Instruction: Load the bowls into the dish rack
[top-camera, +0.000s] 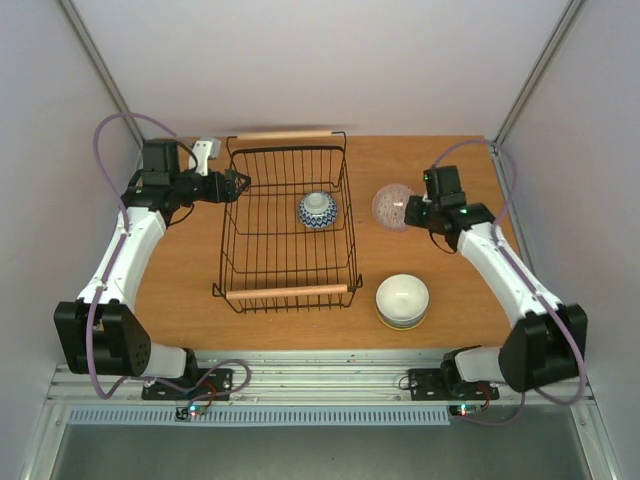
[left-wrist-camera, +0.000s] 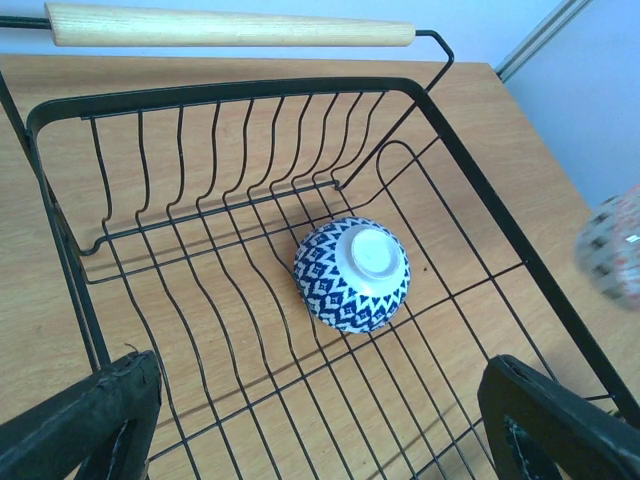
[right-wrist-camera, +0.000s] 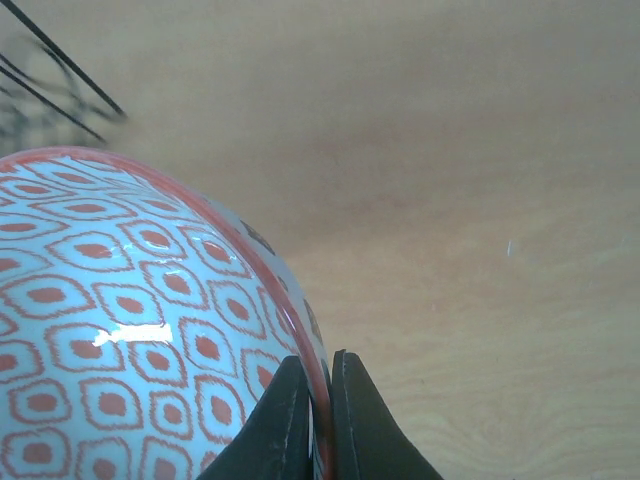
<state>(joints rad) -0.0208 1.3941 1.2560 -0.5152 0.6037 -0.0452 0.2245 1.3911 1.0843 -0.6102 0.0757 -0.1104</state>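
Note:
The black wire dish rack (top-camera: 232, 262) with two wooden handles stands mid-table. A blue-and-white bowl (top-camera: 317, 210) lies upside down inside it, also seen in the left wrist view (left-wrist-camera: 351, 275). My left gripper (top-camera: 237, 184) hovers open and empty at the rack's left rim; its fingers (left-wrist-camera: 85, 425) frame the rack floor (left-wrist-camera: 250, 370). My right gripper (top-camera: 413, 212) is shut on the rim of a red-patterned bowl (top-camera: 392, 206), held tilted above the table right of the rack; the bowl fills the lower left of the right wrist view (right-wrist-camera: 130, 330). A stack of cream bowls (top-camera: 402, 300) sits at the front right.
The wooden table (top-camera: 180, 290) is enclosed by pale walls on three sides. The rack's far handle (left-wrist-camera: 230, 25) rises above its rim.

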